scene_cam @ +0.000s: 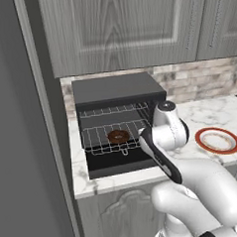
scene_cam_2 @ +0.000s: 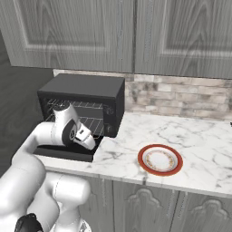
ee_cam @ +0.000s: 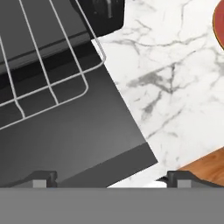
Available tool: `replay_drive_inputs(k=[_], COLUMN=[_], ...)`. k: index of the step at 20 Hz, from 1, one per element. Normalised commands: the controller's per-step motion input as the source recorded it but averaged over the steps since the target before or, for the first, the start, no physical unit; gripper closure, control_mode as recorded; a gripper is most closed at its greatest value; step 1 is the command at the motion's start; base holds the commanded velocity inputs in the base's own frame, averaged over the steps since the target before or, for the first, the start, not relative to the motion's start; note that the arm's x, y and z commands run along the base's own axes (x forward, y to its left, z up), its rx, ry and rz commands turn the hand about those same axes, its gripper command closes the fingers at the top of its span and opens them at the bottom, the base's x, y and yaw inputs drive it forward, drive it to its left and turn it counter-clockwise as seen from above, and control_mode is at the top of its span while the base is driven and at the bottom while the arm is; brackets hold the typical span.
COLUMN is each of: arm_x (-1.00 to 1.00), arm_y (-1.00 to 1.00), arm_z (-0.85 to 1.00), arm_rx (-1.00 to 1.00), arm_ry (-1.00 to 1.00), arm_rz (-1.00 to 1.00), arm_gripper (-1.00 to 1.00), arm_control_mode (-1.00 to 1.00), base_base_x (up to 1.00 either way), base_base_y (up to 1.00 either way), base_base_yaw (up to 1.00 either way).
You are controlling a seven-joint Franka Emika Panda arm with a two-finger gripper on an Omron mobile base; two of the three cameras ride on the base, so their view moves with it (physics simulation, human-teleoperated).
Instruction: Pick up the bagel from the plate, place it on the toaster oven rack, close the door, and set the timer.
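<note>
Marble counter [scene_cam_2: 190,136]: bagel [scene_cam: 118,136] sits on rack [scene_cam: 99,141], door [ee_cam: 78,140] down. Gripper [ee_cam: 111,179] spread, empty. Risk: protruding rack blocks door; fingers snag the wire.

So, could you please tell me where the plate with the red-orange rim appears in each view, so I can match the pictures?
Left base view: the plate lies at the right edge, on the marble counter, right of the toaster oven.
Right base view: the plate lies right of centre, near the counter's front edge.
Hand view: a sliver of its rim shows at the top right corner.
Shared landmark: the open door of the toaster oven.
</note>
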Motion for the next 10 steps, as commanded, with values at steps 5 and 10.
replay_drive_inputs(k=[5, 10], arm_x=[0.00, 0.11], arm_y=[-0.16, -0.08], arm_z=[-0.33, -0.23], arm_rx=[0.00, 0.00], arm_ry=[0.00, 0.00], arm_rz=[0.00, 0.00], arm_gripper=[-1.00, -1.00], arm_control_mode=[-1.00, -1.00], base_base_x=[0.00, 0.00], base_base_y=[0.00, 0.00], base_base_yaw=[0.00, 0.00])
